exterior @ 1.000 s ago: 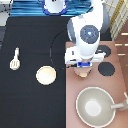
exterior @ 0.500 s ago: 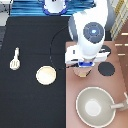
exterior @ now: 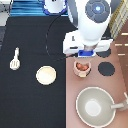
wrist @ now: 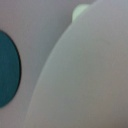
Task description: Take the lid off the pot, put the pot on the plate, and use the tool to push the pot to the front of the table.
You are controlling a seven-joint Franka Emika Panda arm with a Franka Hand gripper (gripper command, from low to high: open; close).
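Observation:
The gripper (exterior: 84,54) hangs at the stove's edge, right above the pot (exterior: 82,68) and holding its lid. The small pale pink pot shows its reddish-brown inside below the hand. No lid lies anywhere on the table or stove in the exterior view. In the wrist view a pale round surface (wrist: 90,75) with a small nub at its rim fills most of the picture, close to the hand. The cream plate (exterior: 46,75) lies on the black table (exterior: 30,30), to the exterior view's left of the pot. The white spatula (exterior: 15,59) lies at the far left.
A large grey-beige pan (exterior: 95,106) with a long handle sits at the exterior view's bottom right on the pinkish-brown stove panel (exterior: 120,55). A black burner (exterior: 105,68) is just right of the pot. A black cable (exterior: 50,35) runs across the table.
The hand has risen well above the pot, lifting the lid it now holds. Plate, spatula and pan have not moved.

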